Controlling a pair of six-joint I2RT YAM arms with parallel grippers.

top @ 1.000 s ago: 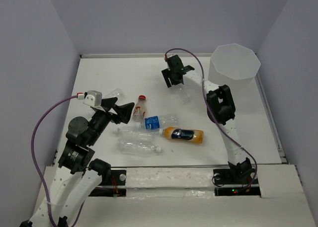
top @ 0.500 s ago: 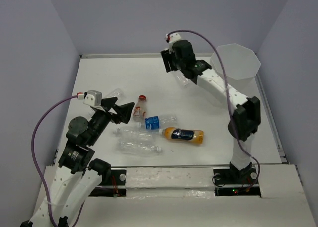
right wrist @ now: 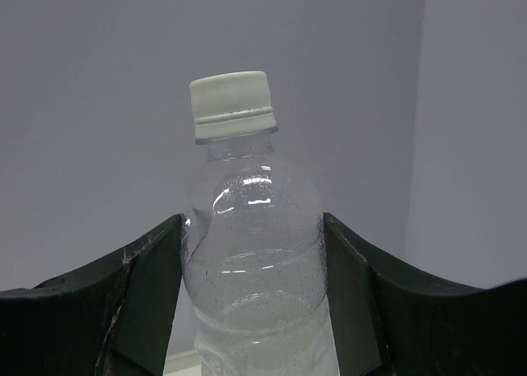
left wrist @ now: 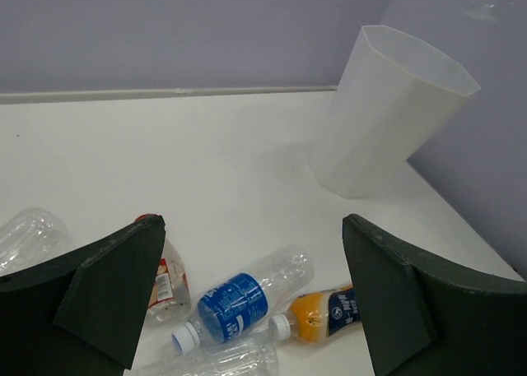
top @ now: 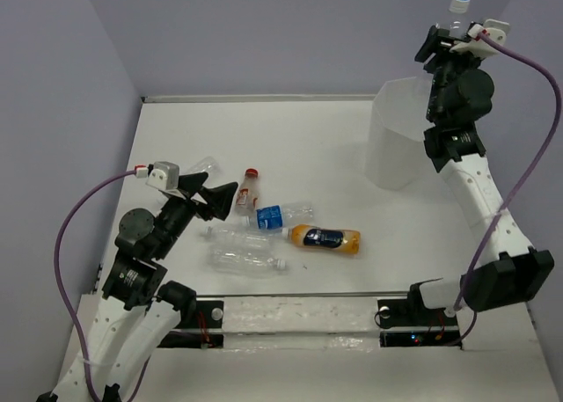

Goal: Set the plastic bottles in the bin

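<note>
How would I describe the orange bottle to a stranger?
On the white table, left of the tall white bin, bottles lie in a group. The orange bottle is at its right end; alone among clear neighbours, it is orange with a dark blue label.

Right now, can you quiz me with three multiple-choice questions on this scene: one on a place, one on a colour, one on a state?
1. Where is the orange bottle? A) lying on the table B) standing upright on a shelf C) in a gripper
2. What colour is the cap of the clear bottle held by the right gripper? A) red B) green C) white
3. How is the left gripper? A) shut on a bottle B) open, gripping nothing C) out of view

Answers: 1 A, it lies flat beside the blue-labelled bottle; 2 C, the right wrist view shows a white cap; 3 B, its fingers stand wide apart around nothing.
</note>
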